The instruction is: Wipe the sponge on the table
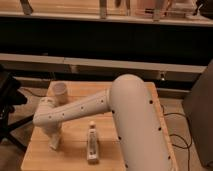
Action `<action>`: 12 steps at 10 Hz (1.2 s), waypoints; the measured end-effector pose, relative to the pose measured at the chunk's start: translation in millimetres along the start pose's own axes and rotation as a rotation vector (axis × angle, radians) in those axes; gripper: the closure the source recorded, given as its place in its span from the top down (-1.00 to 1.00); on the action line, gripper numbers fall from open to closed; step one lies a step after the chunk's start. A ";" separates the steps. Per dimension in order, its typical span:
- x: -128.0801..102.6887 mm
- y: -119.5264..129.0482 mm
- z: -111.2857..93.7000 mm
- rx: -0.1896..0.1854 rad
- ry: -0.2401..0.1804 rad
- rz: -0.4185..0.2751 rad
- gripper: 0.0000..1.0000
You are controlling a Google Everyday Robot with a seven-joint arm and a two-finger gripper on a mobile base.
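Arm's (135, 120) gripper (54, 144), grip unclear, points down at table (72, 156) near cup (61, 90), contents unseen.

arm (135, 125): single, cream, bulky upper link rising from the bottom edge, filling 4 to 5 o'clock of the view | forearm (80, 107): leaves that link's top toward 9 o'clock, sloping slightly down | wrist (45, 114): at 9 o'clock, bent downward | gripper (54, 142): below the wrist at 8 o'clock, pointing down toward 6

One table (37, 156), one cup (61, 90), one slim bottle (92, 143), one arm (82, 106), its jaws low near the bottle
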 end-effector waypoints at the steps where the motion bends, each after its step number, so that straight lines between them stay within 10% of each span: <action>1: 0.1 9.1 -2.8 0.002 0.012 0.016 -0.99; 12: 0.1 86.9 -16.2 0.037 0.036 0.150 -0.99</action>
